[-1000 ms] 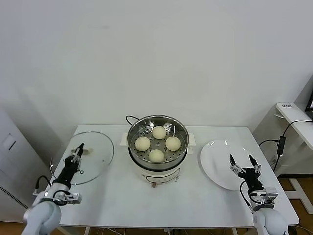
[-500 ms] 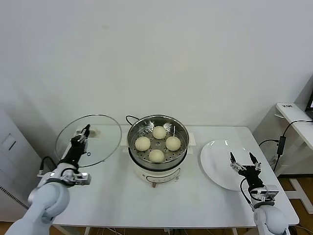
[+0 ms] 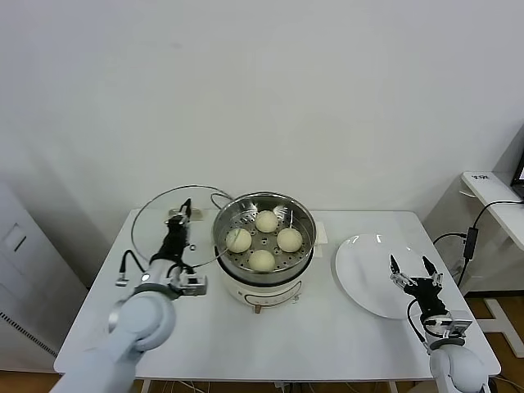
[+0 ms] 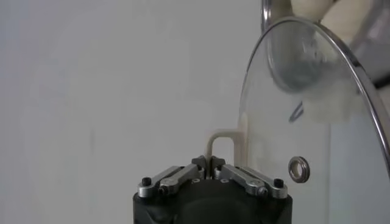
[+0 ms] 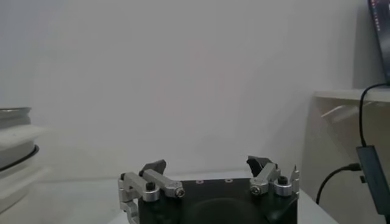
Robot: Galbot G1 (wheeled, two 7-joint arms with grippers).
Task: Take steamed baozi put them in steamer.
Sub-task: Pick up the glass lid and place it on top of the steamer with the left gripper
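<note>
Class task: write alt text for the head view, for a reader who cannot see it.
The left pincer, shut on the cream handle of a round glass lid, holds it tilted beside a shiny steel steamer holding four pale cream round baozi. The right pincer hangs open by a flat white plate on the white table.

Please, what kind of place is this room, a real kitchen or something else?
Probably a lab or test room set up for cooking, not a real kitchen: a plain white table against a bare white wall, a single electric steamer on it, and a desk with cables at the side.
</note>
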